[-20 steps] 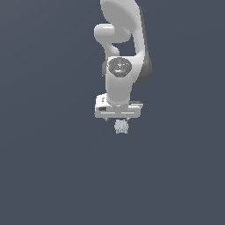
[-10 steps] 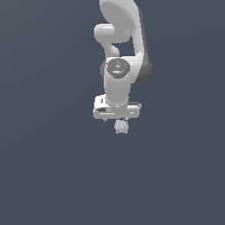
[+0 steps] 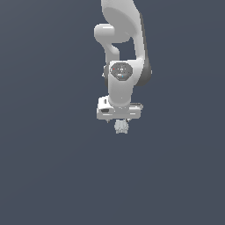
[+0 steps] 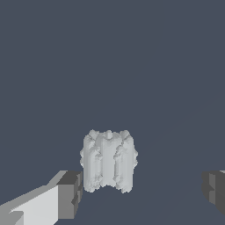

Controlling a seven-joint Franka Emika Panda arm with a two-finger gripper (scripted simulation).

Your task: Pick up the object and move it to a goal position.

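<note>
A white robot arm (image 3: 125, 48) reaches straight down against a flat, dark blue-grey backdrop (image 3: 44, 167) in the exterior view, its wide gripper (image 3: 121, 125) pointing downward. Directly beneath the gripper's hand sits the object (image 3: 121, 126), a small pale grey-white lump with a bumpy surface, far narrower than the hand above it and roughly centred under it. The fingers are too small to make out in this view, and whether the lump rests on the surface or hangs clear of it cannot be told against the plain backdrop. The wrist view shows the object (image 4: 108, 161) close up: a stubby, ridged shape with upright grooves and knobbly edges, standing between the two dark grey fingertips (image 4: 70, 194). The fingers are spread wide. One fingertip lies just beside one flank of the lump, close enough that contact cannot be ruled in or out, while the other fingertip (image 4: 215, 190) stands well apart from the opposite flank, with bare backdrop showing in the gap between them. The lump is therefore inside the span of the gripper (image 4: 143, 192) but not pinched.
</note>
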